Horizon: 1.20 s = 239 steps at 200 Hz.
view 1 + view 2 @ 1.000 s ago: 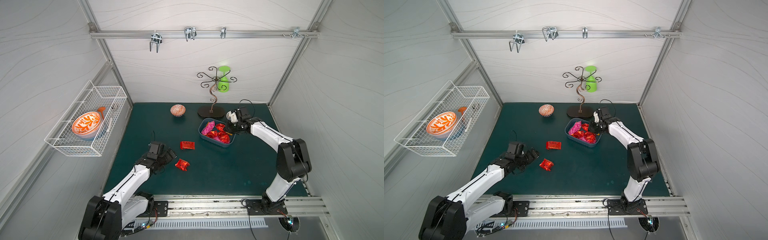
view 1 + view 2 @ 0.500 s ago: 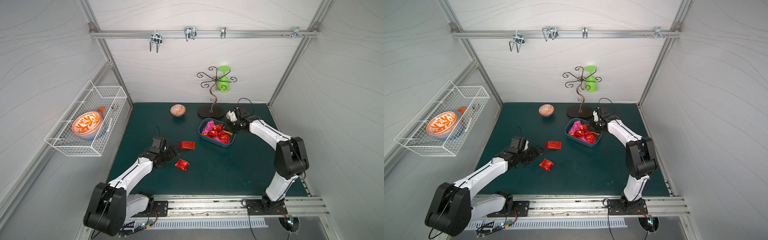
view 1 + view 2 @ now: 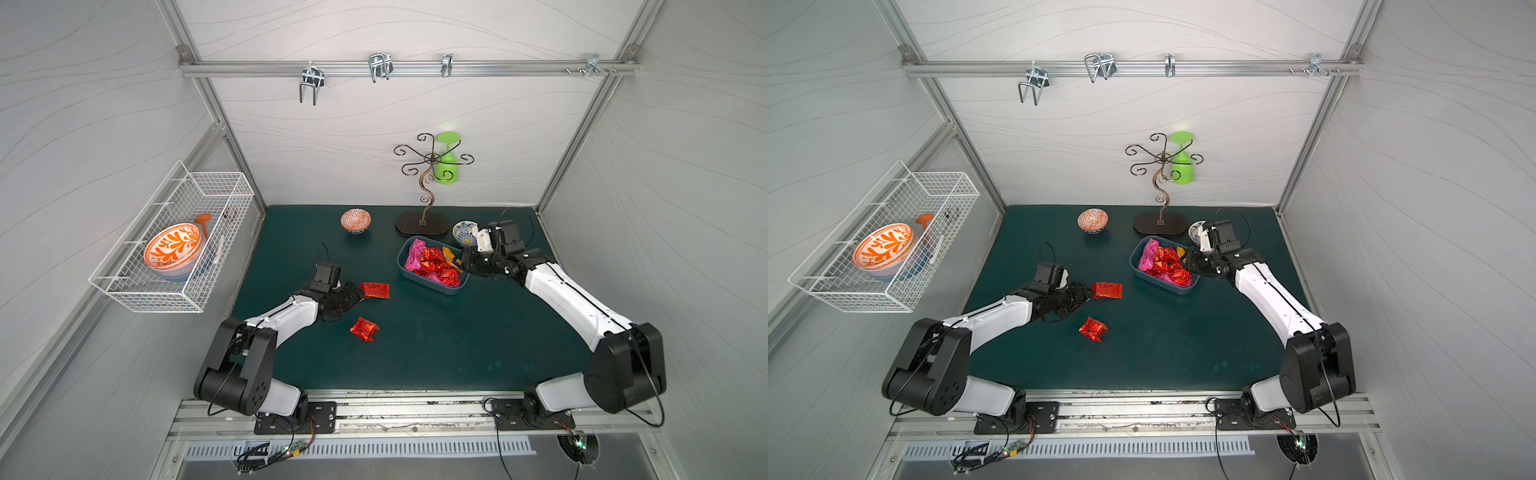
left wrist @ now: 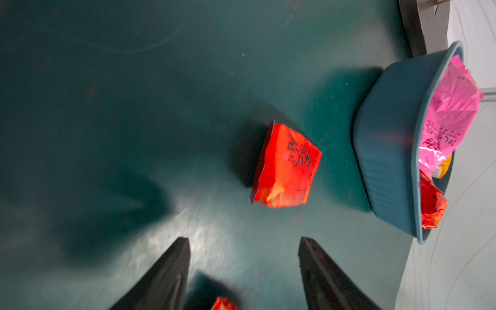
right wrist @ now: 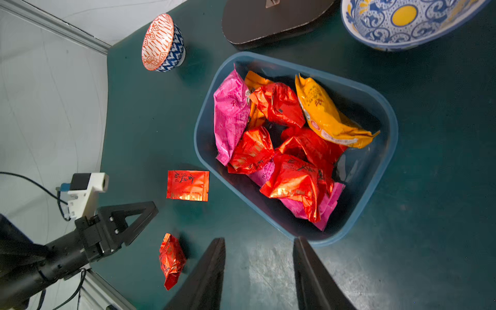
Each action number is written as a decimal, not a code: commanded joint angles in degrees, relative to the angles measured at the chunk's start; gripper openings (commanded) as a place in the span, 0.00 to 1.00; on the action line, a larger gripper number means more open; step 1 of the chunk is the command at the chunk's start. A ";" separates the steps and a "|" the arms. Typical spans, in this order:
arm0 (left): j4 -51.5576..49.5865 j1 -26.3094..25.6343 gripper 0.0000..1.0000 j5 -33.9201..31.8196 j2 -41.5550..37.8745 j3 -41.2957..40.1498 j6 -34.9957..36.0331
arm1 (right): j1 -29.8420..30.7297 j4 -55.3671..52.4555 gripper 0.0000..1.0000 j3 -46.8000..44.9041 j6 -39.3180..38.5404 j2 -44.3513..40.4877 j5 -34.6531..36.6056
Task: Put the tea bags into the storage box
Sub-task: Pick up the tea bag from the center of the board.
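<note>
The dark blue storage box (image 3: 401,258) (image 3: 1133,261) (image 5: 389,126) holds several red, pink and orange-yellow tea bags (image 5: 292,185). Two tea bags lie on the mat: a flat red one (image 3: 375,290) (image 3: 1107,290) (image 4: 285,166) (image 5: 188,185) and a crumpled red one (image 3: 365,329) (image 3: 1093,328) (image 5: 171,259). My left gripper (image 3: 358,293) (image 4: 243,240) is open and empty, its tips just short of the flat red bag. At the box's right end my right gripper (image 3: 462,264) (image 5: 259,240) hangs open with nothing between its fingers.
An orange patterned bowl (image 3: 355,220) stands at the back. A dark metal stand (image 3: 423,222) carrying a green cup (image 3: 447,165) and a blue-and-yellow bowl (image 3: 464,233) sit just behind the box. A white wire basket (image 3: 174,291) with an orange bowl hangs on the left wall.
My left gripper has reached forward from near the crumpled bag to the flat red one, its jaws narrowing. My right gripper has gone from shut to open at the box.
</note>
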 commanded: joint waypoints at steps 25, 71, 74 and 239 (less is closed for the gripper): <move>14.06 -0.07 0.53 3.75 7.80 2.87 -4.86 | 0.34 -0.59 0.46 0.30 0.49 -2.28 -0.15; 16.07 -0.07 0.43 2.38 11.12 3.89 -5.07 | 0.30 -0.71 0.46 0.59 0.40 -2.49 -0.15; 16.16 -0.07 0.42 2.49 11.34 3.93 -5.00 | 0.30 -0.72 0.46 0.58 0.33 -2.46 -0.17; 11.31 -0.22 0.02 7.20 8.70 7.76 -0.86 | -1.52 0.13 0.47 -5.78 1.48 -4.86 -0.98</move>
